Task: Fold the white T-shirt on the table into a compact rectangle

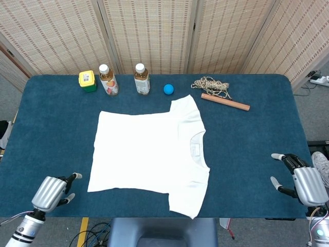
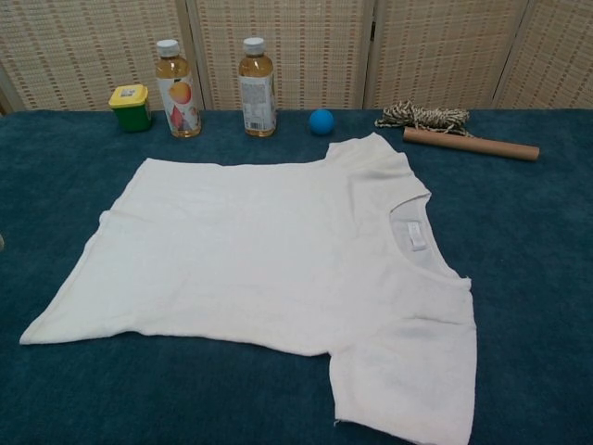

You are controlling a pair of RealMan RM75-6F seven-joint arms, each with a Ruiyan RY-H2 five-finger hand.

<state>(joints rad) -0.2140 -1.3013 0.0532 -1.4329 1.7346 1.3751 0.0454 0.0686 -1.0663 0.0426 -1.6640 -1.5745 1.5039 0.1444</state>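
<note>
1. Head view: the white T-shirt (image 1: 149, 154) lies flat and unfolded on the blue worktop (image 1: 247, 149), about midway between its left and right edges. Its collar points toward the right edge and its hem toward the left edge. One sleeve reaches toward the far edge; the other lies at the near edge.
2. Head view: my left hand (image 1: 51, 191) is at the near left corner of the worktop, near the shirt's hem corner but not touching it. Its fingers are apart and it holds nothing.
3. Head view: my right hand (image 1: 300, 182) is at the near right corner, well apart from the shirt. Its fingers are spread and it holds nothing.
4. Head view: along the far edge, from left to right, stand a yellow-lidded green jar (image 1: 87, 81), a bottle with an orange label (image 1: 107, 80), a second bottle (image 1: 141, 79) and a blue ball (image 1: 168, 89). Further right are a coil of rope (image 1: 211, 85) and a wooden rod (image 1: 224, 102) lying beside it.
5. Chest view: the shirt fills the middle of the worktop, with the neck label showing inside the collar. The jar, bottles, ball, rope and rod line the far edge. Neither of my hands shows clearly in this view.
</note>
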